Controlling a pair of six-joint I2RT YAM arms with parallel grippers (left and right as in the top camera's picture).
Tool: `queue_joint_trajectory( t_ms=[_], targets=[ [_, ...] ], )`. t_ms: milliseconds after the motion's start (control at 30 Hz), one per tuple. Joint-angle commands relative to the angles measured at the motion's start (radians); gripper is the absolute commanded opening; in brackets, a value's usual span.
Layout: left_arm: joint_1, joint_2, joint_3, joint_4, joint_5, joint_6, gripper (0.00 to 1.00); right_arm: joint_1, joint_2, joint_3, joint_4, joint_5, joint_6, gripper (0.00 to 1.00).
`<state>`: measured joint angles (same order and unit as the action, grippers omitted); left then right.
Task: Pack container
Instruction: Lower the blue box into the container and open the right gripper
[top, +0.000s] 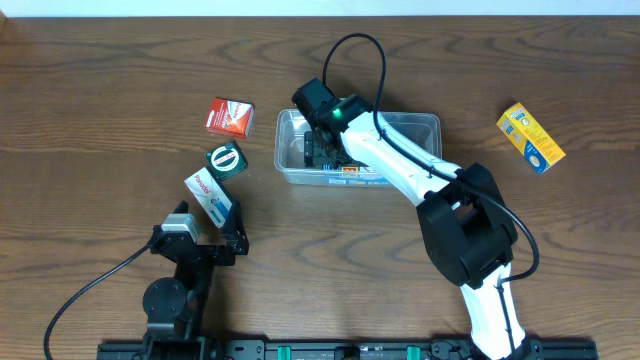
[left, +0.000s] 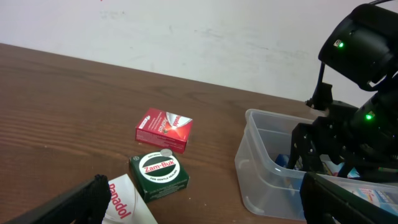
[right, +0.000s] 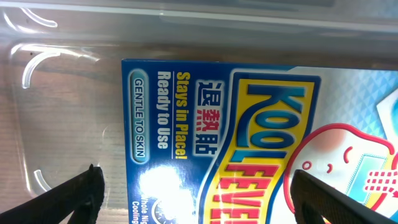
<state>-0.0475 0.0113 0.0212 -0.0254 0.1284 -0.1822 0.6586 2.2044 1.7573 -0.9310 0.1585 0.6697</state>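
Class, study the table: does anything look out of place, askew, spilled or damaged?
Nothing spilled or damaged. Only the yellow box lies apart at the far right, askew, well away from the container; the Kool Fever box lies flat inside it.

Right arm (top: 395, 165) hides part of the container (top: 283, 140).

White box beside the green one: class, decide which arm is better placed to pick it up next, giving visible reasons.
Left. The left gripper is open close to the white box, whereas the right gripper is down inside the tub over a blue box.
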Motion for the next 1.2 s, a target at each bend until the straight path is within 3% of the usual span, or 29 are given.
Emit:
queue_joint_trajectory(
  t_ms=[0,1167],
  targets=[
    [0.004,-0.001,-0.017,-0.033,0.020,0.010,0.98,0.010,0.008,-0.014,-0.005,0.027,-0.005,0.94],
    [0.004,-0.001,-0.017,-0.033,0.020,0.010,0.98,-0.064,0.008,-0.038,-0.037,0.062,-0.111,0.96]
  ],
)
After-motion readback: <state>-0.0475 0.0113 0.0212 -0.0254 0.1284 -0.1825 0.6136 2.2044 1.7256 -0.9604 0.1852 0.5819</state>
